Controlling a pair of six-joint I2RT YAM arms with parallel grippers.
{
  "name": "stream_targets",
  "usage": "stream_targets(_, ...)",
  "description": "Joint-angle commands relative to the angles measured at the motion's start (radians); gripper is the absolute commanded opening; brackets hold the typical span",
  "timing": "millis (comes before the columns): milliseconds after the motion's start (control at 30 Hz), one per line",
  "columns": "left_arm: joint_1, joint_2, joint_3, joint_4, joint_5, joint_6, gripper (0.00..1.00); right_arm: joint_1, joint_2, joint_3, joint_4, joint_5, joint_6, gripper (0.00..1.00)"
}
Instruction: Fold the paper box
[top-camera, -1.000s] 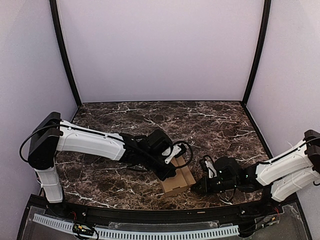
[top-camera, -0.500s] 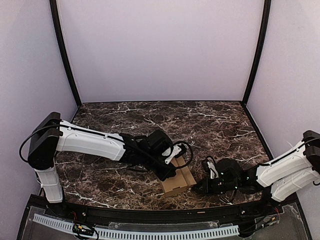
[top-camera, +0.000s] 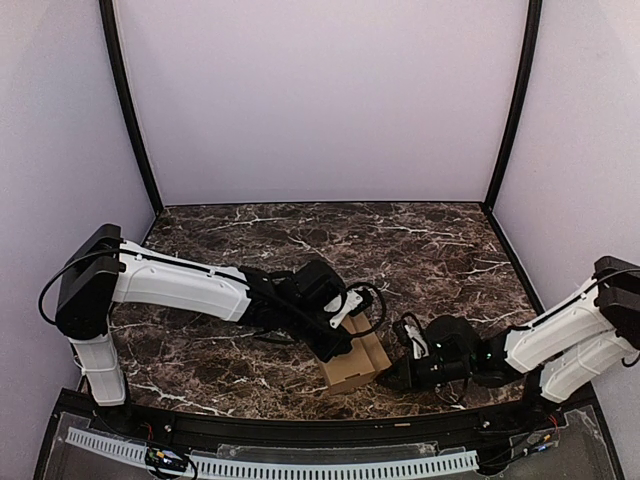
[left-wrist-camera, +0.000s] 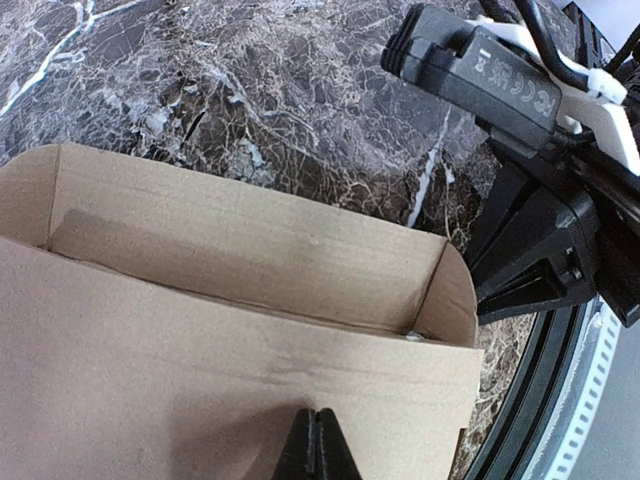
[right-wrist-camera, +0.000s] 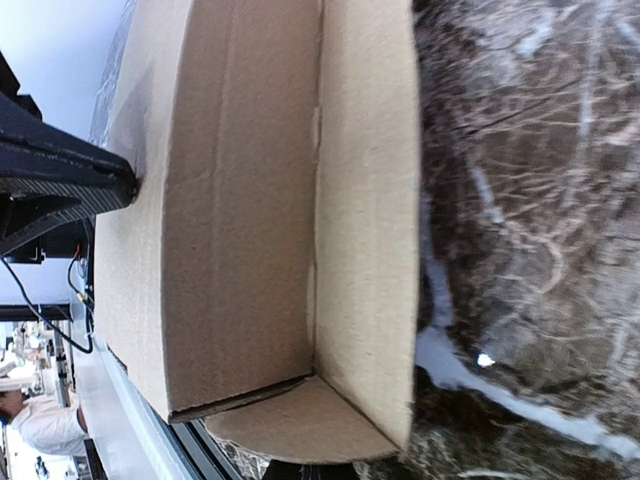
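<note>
We start with the paper box (top-camera: 355, 362): a plain brown carton, already raised into shape, with a broad flat panel on top, a long flap still open along its right side and a rounded end flap (right-wrist-camera: 300, 425) turned up at one end. It sits on the dark marbled counter (top-camera: 430, 250), close to the counter's near edge.

We judge the box to be light and thin. Its panels look stiff, it should hinge readily along its creases, and a hard pinch could dent it. On a counter this smooth it will likely slide if pushed from one side only, so it wants bracing on the side opposite any push. The best holds look to be the edge of the long open flap close to a crease, or the free end flap. The middle of a panel would bow.

On the box's broad top panel, the left claw (top-camera: 335, 345) is clenched, its fingers closed on each other with nothing between them. Their tips press down on that panel, so it steadies the box instead of holding it.

Just beside the box's right end, the right claw (top-camera: 395, 378) is also clenched. Its wrist view looks straight at the box's open side and shows no cardboard in its fingers. We cannot tell whether it touches the box.
</note>
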Motion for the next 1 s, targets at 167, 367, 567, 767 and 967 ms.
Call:
stream_targets(167,-0.018,0.039,-0.071,-0.188,0.001,0.008,0.01,0.007,0.052,0.034,0.139,-0.06,-0.019,0.0)
stream_targets(367,-0.019,0.039,-0.073,-0.186,0.004,0.008,0.01,0.006,0.001,0.029,0.097,0.002,-0.006,0.0)
stream_targets(567,-0.02,0.039,-0.075,-0.185,0.004,0.009,0.01,0.007,-0.058,0.008,0.072,0.064,0.018,0.0)
stream_targets(767,-0.02,0.039,-0.073,-0.185,0.004,0.011,0.01,0.006,-0.07,0.001,0.059,0.081,0.026,0.0)
stream_targets(967,-0.02,0.039,-0.073,-0.186,0.006,0.011,0.01,0.007,-0.06,-0.008,0.059,0.096,0.04,0.0)
